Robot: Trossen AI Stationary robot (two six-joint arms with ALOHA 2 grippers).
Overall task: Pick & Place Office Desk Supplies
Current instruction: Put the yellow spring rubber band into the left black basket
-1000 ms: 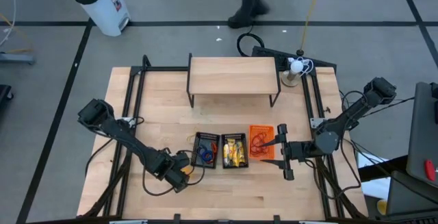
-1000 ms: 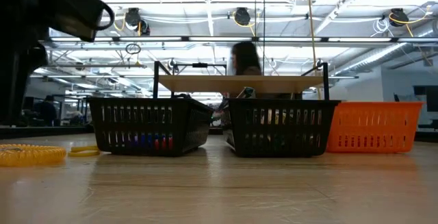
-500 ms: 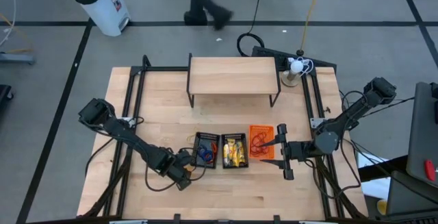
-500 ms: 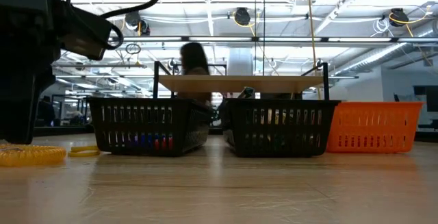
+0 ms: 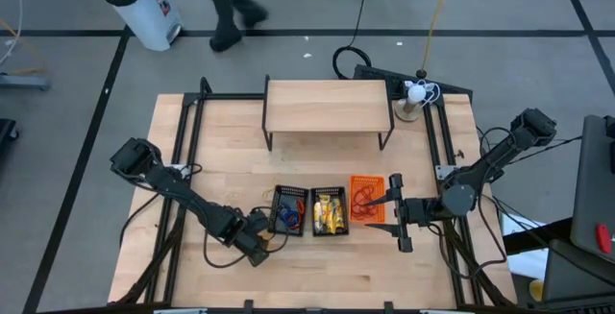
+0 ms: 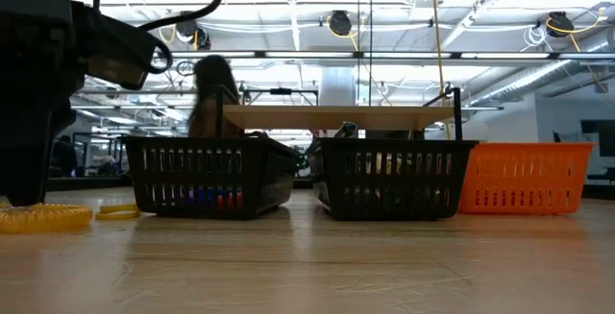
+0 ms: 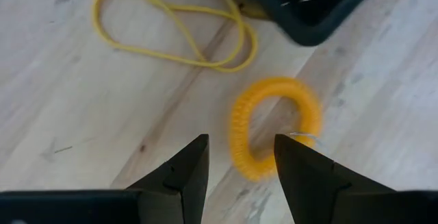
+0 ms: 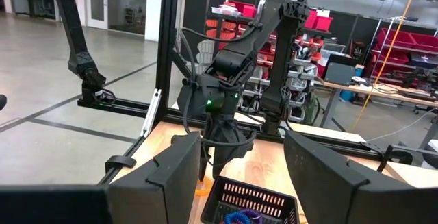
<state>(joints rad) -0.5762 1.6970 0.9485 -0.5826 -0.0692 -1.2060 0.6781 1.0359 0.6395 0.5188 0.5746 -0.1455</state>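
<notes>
An orange-yellow coil ring [image 7: 274, 125] lies flat on the wood beside a yellow rubber band [image 7: 178, 25], just left of the left black basket [image 5: 288, 209]. That basket holds blue and red bands. The middle black basket [image 5: 330, 211] holds yellow oblong pieces, and the orange basket [image 5: 366, 199] holds red bands. My left gripper [image 7: 239, 148] points down, open, low over the coil [image 6: 38, 218]. Its fingers stand on either side of the coil's near arc. My right gripper [image 8: 239, 183] hangs open and level beside the orange basket, with nothing between its fingers.
A wooden riser shelf [image 5: 327, 108] stands at the far middle, and a white object on a stand [image 5: 415, 93] at the far right. A person [image 5: 226, 7] walks on the floor beyond the far edge. Bare wood runs along the near edge [image 5: 327, 285].
My left gripper has sunk toward the table over the coil ring, shifting slightly toward the left black basket, still open. The person beyond the table has walked toward the left. The right arm has kept still.
</notes>
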